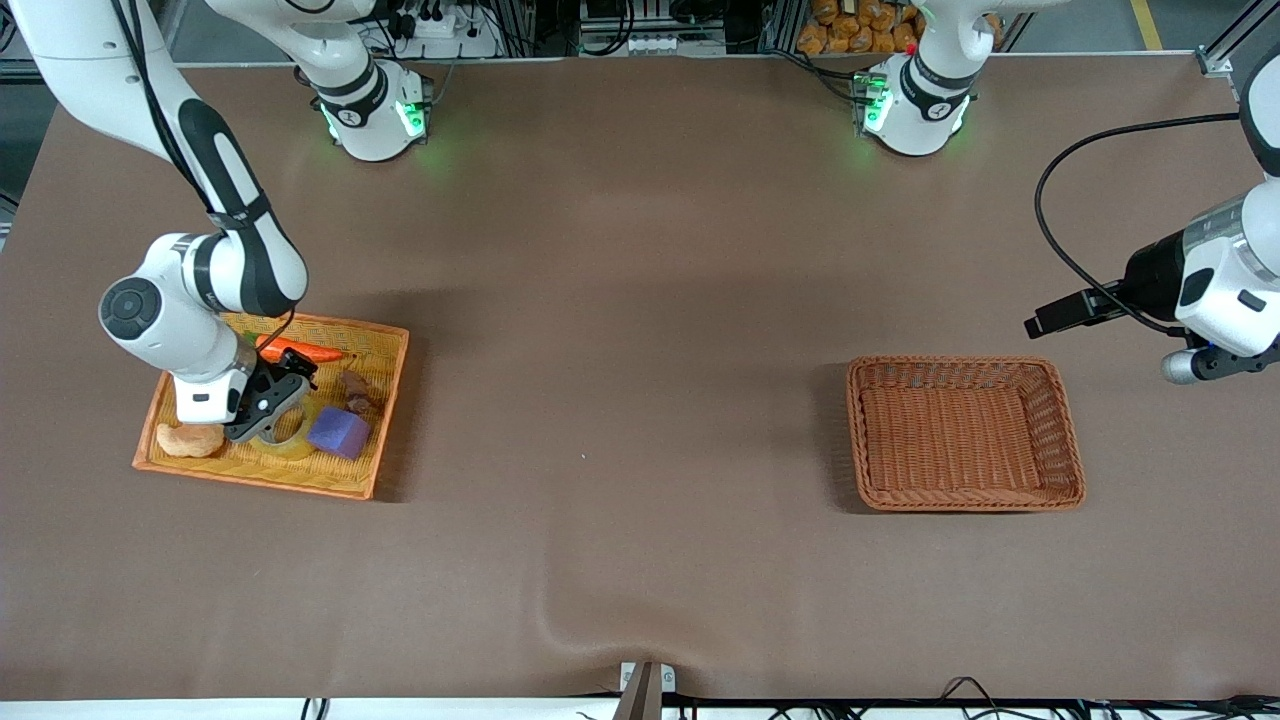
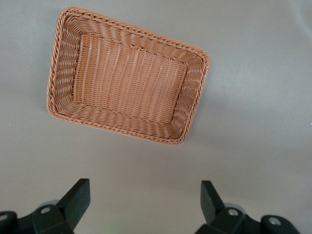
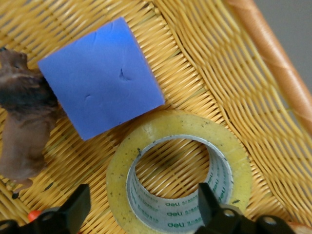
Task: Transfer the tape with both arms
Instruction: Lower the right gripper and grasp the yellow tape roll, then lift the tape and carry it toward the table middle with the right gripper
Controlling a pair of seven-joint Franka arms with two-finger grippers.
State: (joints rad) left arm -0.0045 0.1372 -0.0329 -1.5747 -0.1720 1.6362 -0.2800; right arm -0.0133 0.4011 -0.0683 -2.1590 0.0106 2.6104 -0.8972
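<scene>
My right gripper [image 1: 268, 415], fingers spread, hovers over the tape [image 3: 179, 171], lying flat in the yellow tray [image 1: 385, 345] beside the purple cube [image 1: 339, 432]. Light, stiff ring: pinch its wall. My left gripper [image 2: 141, 204] waits spread above the table near the brown basket [image 1: 1063, 420].

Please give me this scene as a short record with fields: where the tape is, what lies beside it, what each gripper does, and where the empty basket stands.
tape: roll of yellowish tape lying flat in the yellow tray
beside tape: purple cube and tan pastry; carrot farther from the front camera
right gripper: low over the tape, open, one finger over the core hole, one outside the roll
left gripper: open, waiting in the air above the table by the brown basket
brown basket: empty, toward the left arm's end of the table
</scene>
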